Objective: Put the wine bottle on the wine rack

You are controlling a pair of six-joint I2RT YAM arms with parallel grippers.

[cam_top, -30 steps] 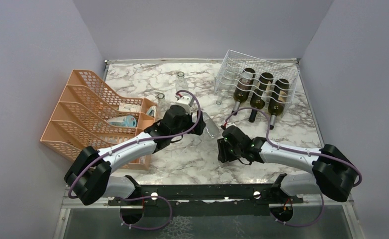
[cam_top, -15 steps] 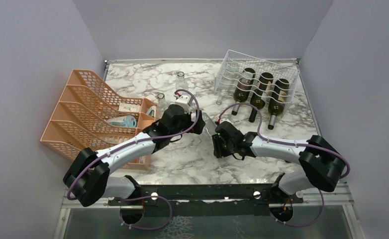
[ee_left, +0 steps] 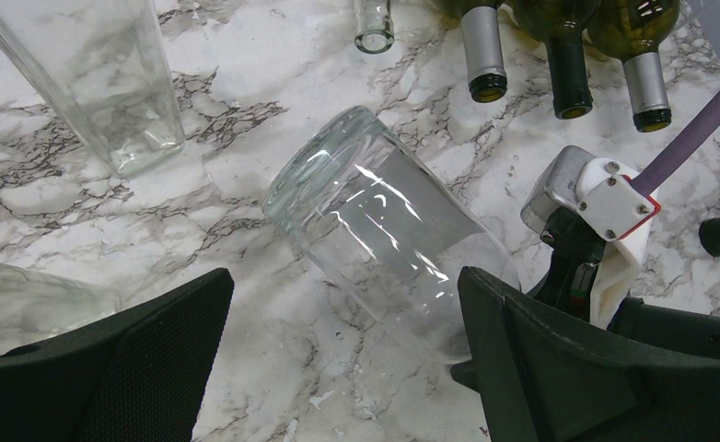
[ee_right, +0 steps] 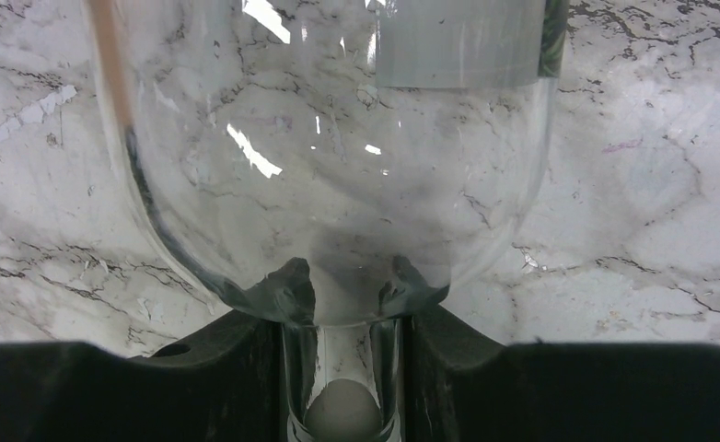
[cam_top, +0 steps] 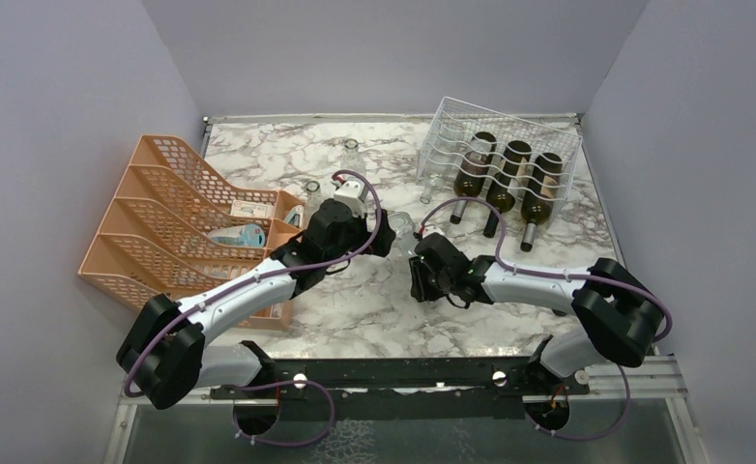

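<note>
My right claw [ee_right: 342,368] is pinched tight on the neck of the clear wine bottle [ee_left: 379,221], which is tilted with its base off the marble table [cam_top: 355,314] (apart from the wine rack [cam_top: 509,135]). My left claw [ee_left: 338,327] gapes wide over its body.

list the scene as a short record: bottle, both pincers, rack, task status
clear bottle: tilted, base raised off the marble table, between the two arms
right pincer: shut on the clear bottle's neck
left pincer: open, fingers near the bottle's body
wine rack: far right of the table, holds three dark bottles, necks pointing toward the arms
task status: clear bottle not yet on the rack
</note>
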